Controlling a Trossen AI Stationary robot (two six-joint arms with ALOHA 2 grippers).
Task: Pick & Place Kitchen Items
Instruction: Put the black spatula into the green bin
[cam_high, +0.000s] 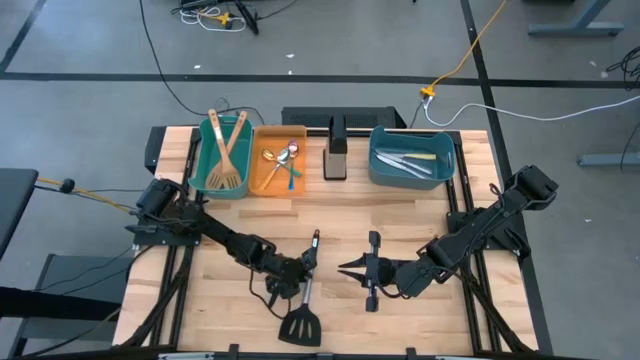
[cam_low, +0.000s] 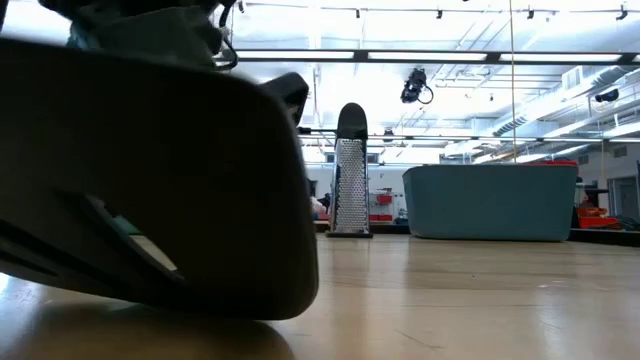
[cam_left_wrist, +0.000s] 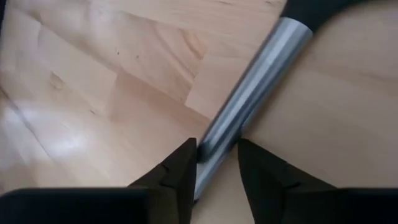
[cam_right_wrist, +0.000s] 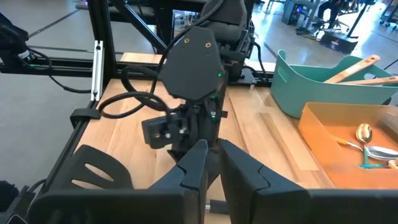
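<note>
A black slotted turner (cam_high: 303, 305) with a steel handle lies near the table's front middle. Its head (cam_low: 150, 180) fills the low view's left half, tilted, with its lower edge on the wood. My left gripper (cam_high: 299, 273) reaches in from the left and is opening around the steel handle (cam_left_wrist: 255, 81). My right gripper (cam_high: 345, 268) hovers just right of it, slightly open and with nothing in it (cam_right_wrist: 212, 149). Wooden spatulas (cam_high: 228, 150) lie in the teal bin, spoons (cam_high: 283, 160) in the orange bin and knives (cam_high: 410, 162) in the blue bin. My left gripper has the turner's steel handle (cam_left_wrist: 214, 146) loose between its two fingers, about midway along it, below the black end. The fingers slant down from the table's left and lie across the handle. The head's lower edge (cam_low: 270, 315) rests on the table.
At the table's far edge, from left to right, stand the teal bin (cam_high: 205, 165), the orange bin (cam_high: 262, 178), a box grater (cam_high: 336, 150) and the blue bin (cam_high: 378, 168). Bare wood lies between the bins and the grippers.
</note>
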